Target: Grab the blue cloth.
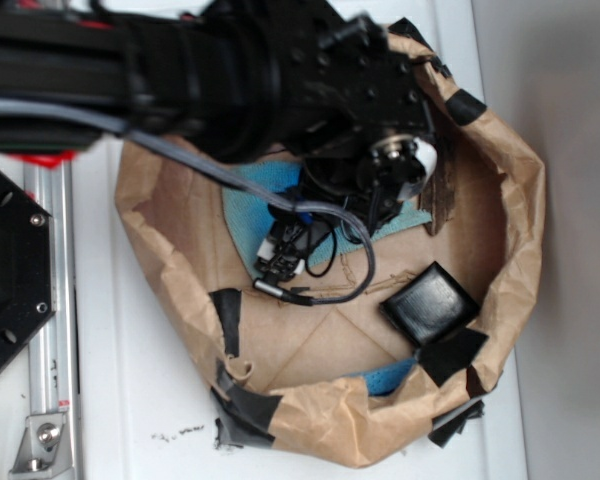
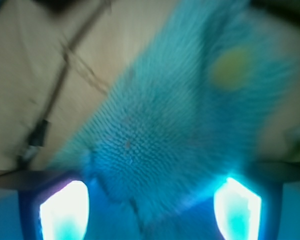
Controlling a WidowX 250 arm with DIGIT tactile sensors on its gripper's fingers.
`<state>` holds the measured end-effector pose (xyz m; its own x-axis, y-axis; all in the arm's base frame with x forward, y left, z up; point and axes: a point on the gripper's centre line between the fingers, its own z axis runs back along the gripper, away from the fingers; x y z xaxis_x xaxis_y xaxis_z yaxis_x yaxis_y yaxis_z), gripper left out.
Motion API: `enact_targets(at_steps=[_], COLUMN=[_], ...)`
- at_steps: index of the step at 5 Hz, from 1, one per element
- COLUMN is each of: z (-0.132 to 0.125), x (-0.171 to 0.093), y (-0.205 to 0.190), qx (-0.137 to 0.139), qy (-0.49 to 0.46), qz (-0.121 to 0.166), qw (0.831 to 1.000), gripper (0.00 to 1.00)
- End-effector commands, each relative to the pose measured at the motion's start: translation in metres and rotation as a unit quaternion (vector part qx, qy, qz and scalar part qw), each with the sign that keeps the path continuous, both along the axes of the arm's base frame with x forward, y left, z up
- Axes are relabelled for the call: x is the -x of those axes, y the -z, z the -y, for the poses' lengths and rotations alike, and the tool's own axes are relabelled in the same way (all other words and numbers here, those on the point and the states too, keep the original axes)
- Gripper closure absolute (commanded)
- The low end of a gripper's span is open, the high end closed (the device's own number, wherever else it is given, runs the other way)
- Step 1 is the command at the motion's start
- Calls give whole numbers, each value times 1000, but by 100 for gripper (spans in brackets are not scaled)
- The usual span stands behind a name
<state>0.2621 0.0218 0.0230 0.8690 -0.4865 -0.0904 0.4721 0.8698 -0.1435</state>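
Rumpled pale teal-blue terry cloth [image 2: 160,145] fills the centre, yellowish spot [image 2: 231,67] at one o'clock, between two glowing fingers [image 2: 64,210].

A crumpled brown paper enclosure [image 1: 520,230] patched with black tape [image 1: 227,318] sits on a white tabletop [image 1: 130,400], a metal rail [image 1: 50,330] at left.

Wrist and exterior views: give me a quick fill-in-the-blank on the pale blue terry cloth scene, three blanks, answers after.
1. The pale teal-blue terry cloth carries a small round spot coloured ____.
2. The cloth lies inside a crumpled container made of brown ____.
3. The square box lying near the cloth is coloured ____.

Missing words: yellow; paper; black.
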Motion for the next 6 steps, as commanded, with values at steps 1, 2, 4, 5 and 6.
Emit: enact_targets(at_steps=[1, 2, 4, 5, 6], z=[8, 5, 0, -6, -5], x=[5, 2, -2, -5, -8], y=[2, -6, -28, -51, -47], qx=[-12, -9, -12, -16, -21], qy=[28, 16, 0, -25, -22], qz=[-6, 15, 63, 119, 120], qw=[1000, 1000, 998, 992, 992], gripper=[0, 0, 0, 0, 0])
